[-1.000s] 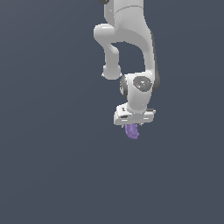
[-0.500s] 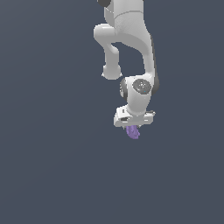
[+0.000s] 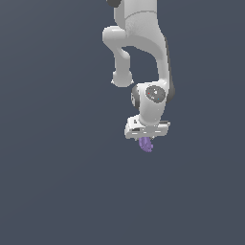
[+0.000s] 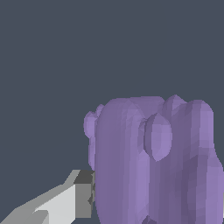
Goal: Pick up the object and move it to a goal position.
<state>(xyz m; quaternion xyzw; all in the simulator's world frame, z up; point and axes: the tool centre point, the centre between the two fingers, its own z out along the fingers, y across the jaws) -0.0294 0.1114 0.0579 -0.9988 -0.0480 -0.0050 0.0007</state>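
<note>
end effector [image 3: 146, 139] clamped on the purple knobbly object [image 3: 146, 144], which hangs just below the white hand – one finger [image 4: 65, 202] touches its side, the other probably hidden. lumpy surface, so a jolt could twist it loose.

Featureless grey simulator void

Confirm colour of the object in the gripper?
Purple, matte and lumpy. The object shows best in the wrist view, against one gripper finger.
</note>
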